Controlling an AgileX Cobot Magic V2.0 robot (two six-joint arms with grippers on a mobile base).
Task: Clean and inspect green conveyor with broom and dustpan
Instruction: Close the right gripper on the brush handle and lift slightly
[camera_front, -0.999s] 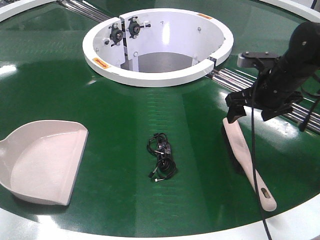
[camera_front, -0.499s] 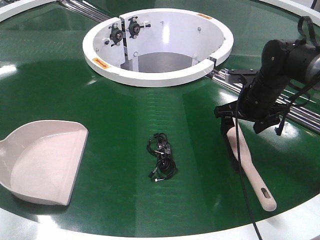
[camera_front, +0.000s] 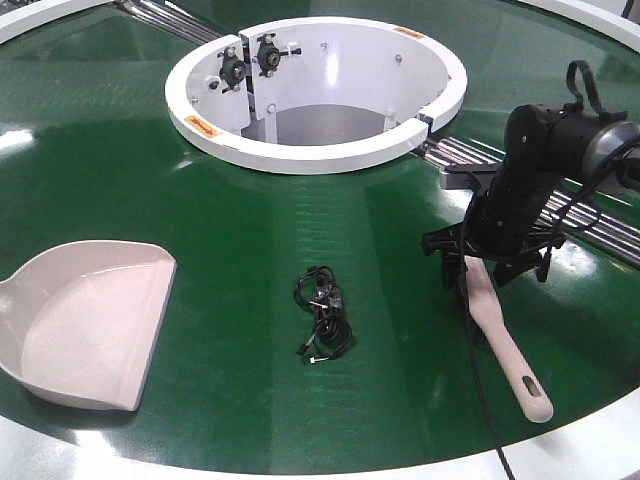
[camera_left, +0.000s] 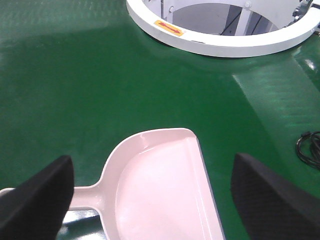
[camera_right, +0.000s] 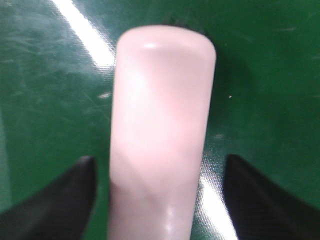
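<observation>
Right gripper (camera_front: 485, 268): one unit, jaws spread wide and astride the head end of the broom (camera_front: 492, 315). In the right wrist view a dark finger (camera_right: 55, 200) stands at 8 o'clock and its partner at 4 o'clock. Green belt shows between each finger and the pink body, so neither finger touches it.

Left gripper (camera_left: 150, 205): one unit, jaws likewise spread wide. It hangs over the dustpan (camera_left: 160, 185) and grips nothing.

Broom: one. It lies flat on the green conveyor (camera_front: 250, 230) at 4 o'clock in the front view. Its tapered handle runs toward 5 o'clock and ends in a slotted hang hole (camera_front: 528, 385) near the white outer rim.

Dustpan: one. It rests on the belt at 8 o'clock in the front view, with its flat lip facing 4 o'clock. Its scoop shows only bare pink plastic.

Cable bundle (camera_front: 322, 312): one, black and tangled. It lies on the belt at 6 o'clock, between dustpan and broom and well apart from both.

White central ring (camera_front: 300, 150): one, at 12 o'clock. Its well holds two black fittings (camera_front: 266, 52) fixed to the inner wall above a grey floor.

Metal rollers (camera_front: 460, 155) run from the ring toward 4 o'clock, passing behind the right arm.
</observation>
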